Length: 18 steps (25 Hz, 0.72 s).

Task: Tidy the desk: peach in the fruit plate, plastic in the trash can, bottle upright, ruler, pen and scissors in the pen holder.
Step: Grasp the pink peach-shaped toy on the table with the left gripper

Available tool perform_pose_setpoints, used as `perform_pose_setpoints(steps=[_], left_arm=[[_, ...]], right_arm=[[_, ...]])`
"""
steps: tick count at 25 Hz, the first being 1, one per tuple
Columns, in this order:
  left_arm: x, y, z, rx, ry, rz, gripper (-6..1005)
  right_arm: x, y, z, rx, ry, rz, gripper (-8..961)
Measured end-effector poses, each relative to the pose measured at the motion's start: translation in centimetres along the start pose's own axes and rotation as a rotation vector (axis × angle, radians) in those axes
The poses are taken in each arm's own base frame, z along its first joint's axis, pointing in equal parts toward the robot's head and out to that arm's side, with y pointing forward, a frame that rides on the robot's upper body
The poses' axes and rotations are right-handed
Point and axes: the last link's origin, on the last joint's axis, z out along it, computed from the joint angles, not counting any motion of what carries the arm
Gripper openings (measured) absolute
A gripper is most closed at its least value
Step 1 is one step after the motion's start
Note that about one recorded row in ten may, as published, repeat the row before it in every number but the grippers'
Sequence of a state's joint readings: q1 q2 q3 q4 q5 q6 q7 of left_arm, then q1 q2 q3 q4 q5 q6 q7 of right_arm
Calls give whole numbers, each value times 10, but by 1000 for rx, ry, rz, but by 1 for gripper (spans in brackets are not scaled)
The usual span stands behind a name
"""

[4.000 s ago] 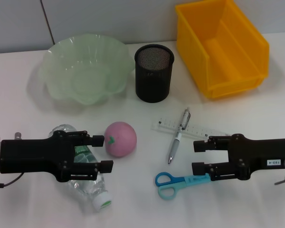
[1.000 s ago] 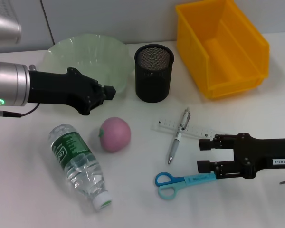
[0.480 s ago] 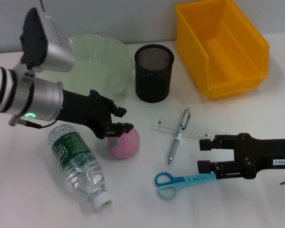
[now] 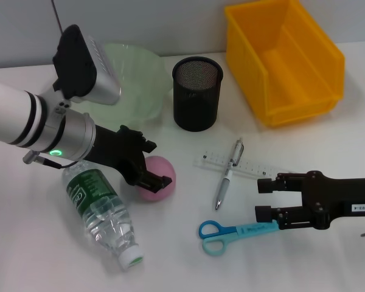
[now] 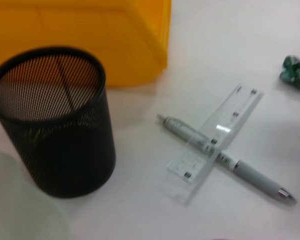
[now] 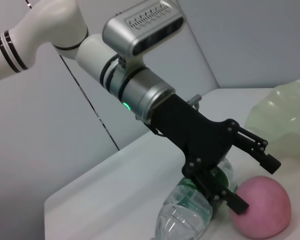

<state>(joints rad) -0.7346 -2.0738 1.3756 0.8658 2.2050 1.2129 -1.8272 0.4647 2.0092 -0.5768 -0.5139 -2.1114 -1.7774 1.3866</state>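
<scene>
Peach step: left gripper spread open astride round pink peach beside pale green fruit plate, closure and lift presumably next; right gripper open by blue scissors.

So the count on the bench: one pink peach, one clear water bottle lying on its side, one pale green fruit plate, one black mesh pen holder, one yellow bin. Then one clear ruler, one pen, one pair of blue scissors. Also one crumpled green bit of plastic, which only the left wrist view catches. Two robot hands, left hand and right hand.
</scene>
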Motion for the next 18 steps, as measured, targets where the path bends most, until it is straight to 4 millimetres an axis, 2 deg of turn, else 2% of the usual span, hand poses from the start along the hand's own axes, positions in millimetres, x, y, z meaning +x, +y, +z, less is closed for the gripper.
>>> perform_pose_setpoints(steps=[2,5,10,18], left_arm=[[-1,-1,3,12,-17,1,680],[-2,-1,7,21,-38,18,863],[-3,1,8,15,-47,24,862],[-4,2,9,11,-63,34,713]], right_arm=[[0,0,-1,1,1,0,763],[0,-1,-1,3,1,-1,763],[-2,-2,-1,5,3,-6,763],[-3,-3,-1,8,4,-9,763]])
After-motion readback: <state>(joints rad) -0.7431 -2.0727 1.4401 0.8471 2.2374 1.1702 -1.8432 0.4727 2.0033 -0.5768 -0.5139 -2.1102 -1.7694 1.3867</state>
